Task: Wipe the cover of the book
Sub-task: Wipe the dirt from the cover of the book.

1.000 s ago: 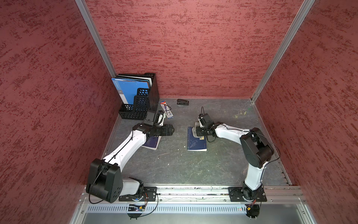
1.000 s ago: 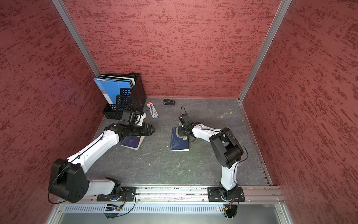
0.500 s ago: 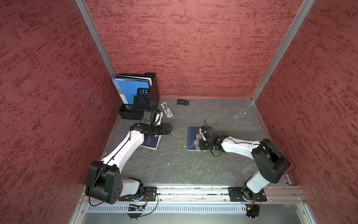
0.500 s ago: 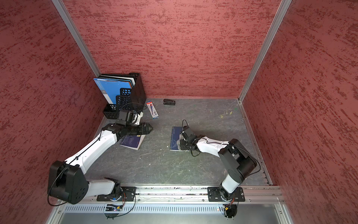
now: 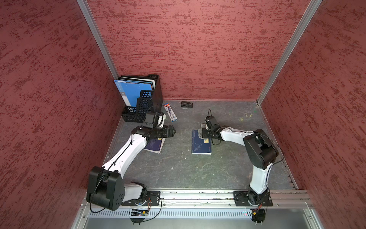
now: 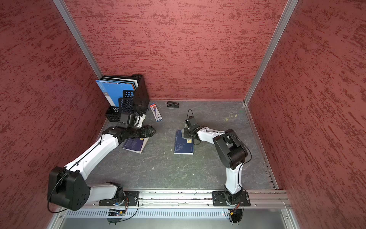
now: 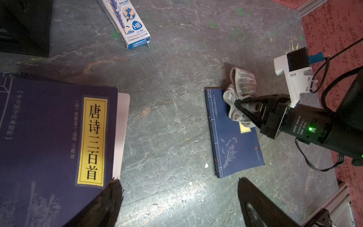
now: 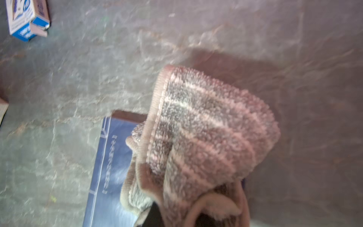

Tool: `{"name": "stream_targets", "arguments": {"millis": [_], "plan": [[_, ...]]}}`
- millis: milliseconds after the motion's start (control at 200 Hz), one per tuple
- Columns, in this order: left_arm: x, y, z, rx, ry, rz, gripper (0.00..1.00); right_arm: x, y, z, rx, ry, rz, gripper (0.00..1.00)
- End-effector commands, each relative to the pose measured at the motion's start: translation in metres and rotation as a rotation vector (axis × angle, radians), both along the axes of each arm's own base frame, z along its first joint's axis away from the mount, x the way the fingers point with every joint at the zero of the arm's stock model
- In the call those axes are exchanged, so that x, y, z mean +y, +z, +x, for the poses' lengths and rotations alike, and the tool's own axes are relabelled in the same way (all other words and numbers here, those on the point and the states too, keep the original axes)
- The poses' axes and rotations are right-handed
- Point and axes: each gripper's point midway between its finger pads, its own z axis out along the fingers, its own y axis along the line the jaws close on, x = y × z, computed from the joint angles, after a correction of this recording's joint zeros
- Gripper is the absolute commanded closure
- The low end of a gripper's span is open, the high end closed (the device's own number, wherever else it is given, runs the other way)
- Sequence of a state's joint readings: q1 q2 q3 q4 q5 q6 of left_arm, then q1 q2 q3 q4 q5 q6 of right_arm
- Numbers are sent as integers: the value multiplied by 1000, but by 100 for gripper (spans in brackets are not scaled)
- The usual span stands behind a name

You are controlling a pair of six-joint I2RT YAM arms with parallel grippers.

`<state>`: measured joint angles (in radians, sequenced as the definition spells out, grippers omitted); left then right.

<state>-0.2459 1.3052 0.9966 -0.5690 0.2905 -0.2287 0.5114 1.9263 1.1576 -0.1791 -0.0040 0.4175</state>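
A dark blue book (image 5: 201, 145) (image 6: 183, 146) lies flat mid-table. A grey-and-pink striped cloth (image 5: 202, 129) (image 7: 242, 88) (image 8: 206, 127) rests bunched on the far end of the book's cover (image 7: 233, 141) (image 8: 110, 167). My right gripper (image 5: 204, 133) (image 6: 186, 133) (image 7: 238, 107) is shut on the cloth and holds it against the cover; in the right wrist view the cloth hides the fingertips. To the left, my left gripper (image 5: 173, 131) (image 6: 153, 130) (image 7: 178, 181) hovers open and empty above bare table.
A second dark blue book (image 5: 155, 144) (image 7: 49, 137) with a yellow title label lies under my left forearm. A pencil box (image 5: 170, 112) (image 7: 129, 23), a black stapler (image 5: 186, 104) and a black file rack (image 5: 142, 99) holding blue folders stand at the back left. Red walls close three sides.
My right gripper dragged the cloth toward the book's near end, then back to the far end. The left arm has hardly moved.
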Motion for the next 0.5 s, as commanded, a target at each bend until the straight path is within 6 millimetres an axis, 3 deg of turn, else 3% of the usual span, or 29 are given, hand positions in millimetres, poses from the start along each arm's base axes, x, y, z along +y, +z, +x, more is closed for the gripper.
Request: {"name": "stream_targets", "arguments": {"millis": [0, 100, 361, 491], "plan": [[3, 5, 1, -8, 5, -5, 7, -13, -18, -18, 72, 16, -62, 86], [2, 3, 3, -2, 7, 0, 7, -13, -15, -39, 85, 42, -48, 86], [1, 0, 12, 0, 11, -2, 7, -12, -24, -129, 192, 88, -16, 86], [0, -1, 15, 2, 13, 0, 7, -15, -28, -151, 217, 71, 26, 86]]}}
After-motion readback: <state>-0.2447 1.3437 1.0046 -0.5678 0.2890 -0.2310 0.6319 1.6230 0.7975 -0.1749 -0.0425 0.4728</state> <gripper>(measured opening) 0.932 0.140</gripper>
